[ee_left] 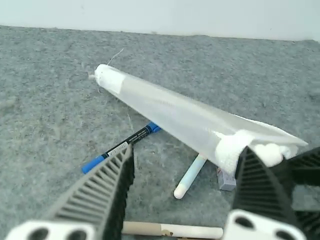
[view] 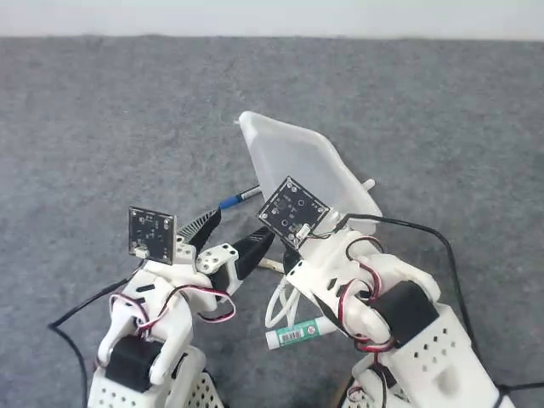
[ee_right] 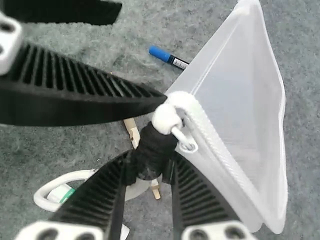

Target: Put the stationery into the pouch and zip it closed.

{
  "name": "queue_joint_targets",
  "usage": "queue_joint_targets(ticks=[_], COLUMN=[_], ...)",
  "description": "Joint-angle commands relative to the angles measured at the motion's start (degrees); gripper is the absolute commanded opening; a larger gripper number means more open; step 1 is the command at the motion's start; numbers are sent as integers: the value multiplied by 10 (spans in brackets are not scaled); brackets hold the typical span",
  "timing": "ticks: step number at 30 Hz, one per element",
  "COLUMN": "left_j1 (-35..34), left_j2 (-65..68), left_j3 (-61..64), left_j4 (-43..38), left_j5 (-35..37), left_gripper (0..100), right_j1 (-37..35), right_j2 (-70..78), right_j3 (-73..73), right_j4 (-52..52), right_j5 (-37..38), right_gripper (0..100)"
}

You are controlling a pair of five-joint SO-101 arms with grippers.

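Left wrist view: left jaws wide, blue pen [ee_left: 135,138] just ahead, axis slanting across gap; right jaws clamp pouch [ee_left: 170,110] corner.

My left gripper [ee_left: 186,154] — jaws spread wide, held raised. My right gripper [ee_right: 150,157] — just beside it, jaws pinched on the pouch [ee_right: 235,100] corner.

pouch [view: 297,161] is tilted up off the grey bench [view: 102,127], its near corner tucked under the right arm [view: 374,297] wrist board. left gripper [view: 228,238] is spread wide just beside it, with the blue marker [view: 239,201] poking out past its fingers. white tube [view: 297,333] with a green label lies between the two arm bases.
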Motion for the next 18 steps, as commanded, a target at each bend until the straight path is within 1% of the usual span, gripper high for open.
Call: queue_joint_targets(ticks=[1, 4, 7, 10, 14, 18], left_j1=[5, 8, 30, 49, 53, 68], left_j2=[-13, -12, -12, -12, -12, -12], left_j3=[-1, 7, 14, 9, -16, -18], left_j4=[-27, -36, -35, -12, 25, 30], left_j5=[7, 7, 5, 4, 4, 4], left_gripper=[306, 306, 306, 306, 306, 306], right_j1=[-18, -45, -50, -49, -49, -49], right_j2=[-19, -21, -21, -21, -21, -22], right_j3=[-6, -4, -4, -4, -4, -4], right_j4=[-12, -5, -5, -5, -5, -5], right_j5=[-4, -5, -6, -6, -6, -6], right_gripper=[6, 6, 6, 6, 6, 6])
